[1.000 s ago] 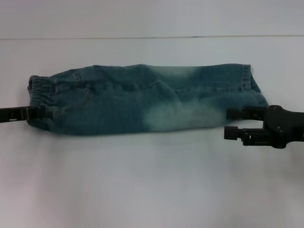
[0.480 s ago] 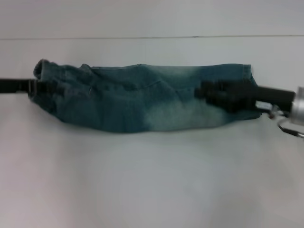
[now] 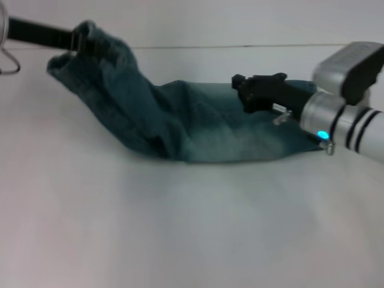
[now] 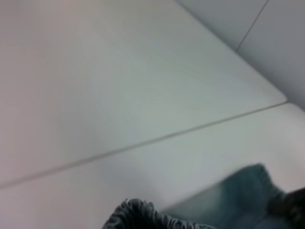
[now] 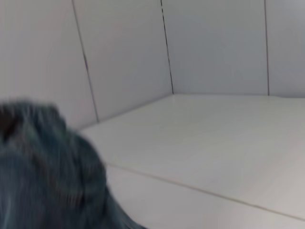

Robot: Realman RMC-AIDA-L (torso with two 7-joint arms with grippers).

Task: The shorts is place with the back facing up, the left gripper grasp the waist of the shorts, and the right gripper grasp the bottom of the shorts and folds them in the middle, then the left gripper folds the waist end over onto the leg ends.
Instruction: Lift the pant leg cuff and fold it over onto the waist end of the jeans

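Observation:
The blue denim shorts (image 3: 204, 129) lie folded lengthwise on the white table (image 3: 180, 228). Their elastic waist (image 3: 90, 45) is lifted high at the far left. My left gripper (image 3: 75, 41) is shut on that waist and holds it in the air, so the cloth drapes down to the table. My right gripper (image 3: 243, 91) hovers over the leg ends on the right, above the faded patch. The left wrist view shows the gathered waistband (image 4: 138, 217) at its edge. In the right wrist view the denim (image 5: 43, 171) fills one corner.
The white table runs on well behind the shorts, past a seam. A wire loop (image 3: 7, 63) hangs off the left arm at the far left edge. The right arm's silver wrist (image 3: 336, 120) with a lit blue lamp sits above the leg ends.
The left gripper has raised the waist up and rightward off the table. The right gripper has moved from beside the leg ends to above them and has come down a little.

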